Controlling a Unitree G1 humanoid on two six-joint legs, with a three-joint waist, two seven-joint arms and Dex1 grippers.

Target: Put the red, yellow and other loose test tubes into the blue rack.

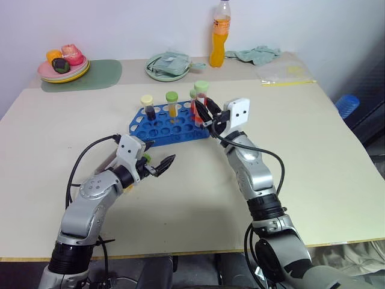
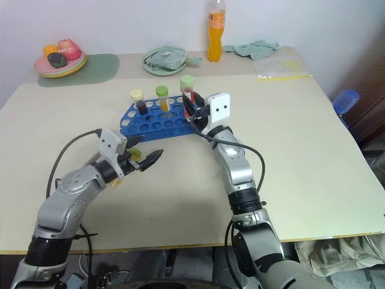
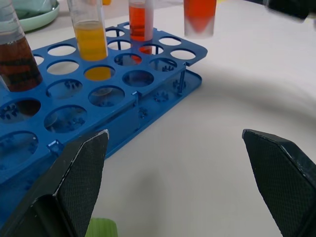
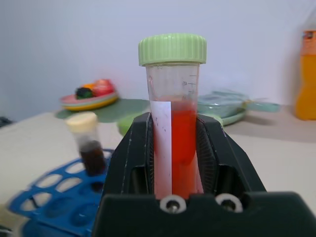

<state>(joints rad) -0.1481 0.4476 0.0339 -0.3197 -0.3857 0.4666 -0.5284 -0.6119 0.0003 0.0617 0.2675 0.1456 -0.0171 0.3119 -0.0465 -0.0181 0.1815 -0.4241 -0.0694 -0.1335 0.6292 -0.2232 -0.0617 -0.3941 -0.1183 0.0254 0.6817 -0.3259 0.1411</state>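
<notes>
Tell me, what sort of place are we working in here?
Probably a makeshift lab-practice bench, not a real lab: a blue rack of test tubes shares a plain table with a drink bottle and plates of toy food.

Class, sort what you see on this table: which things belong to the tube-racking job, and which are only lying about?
Belong to the job:
red tube, held in the right gripper
yellow tube, in the rack
dark tube, in the rack
blue rack

Lying about:
orange drink bottle
plate of toy food
green plate
green cloth
</notes>
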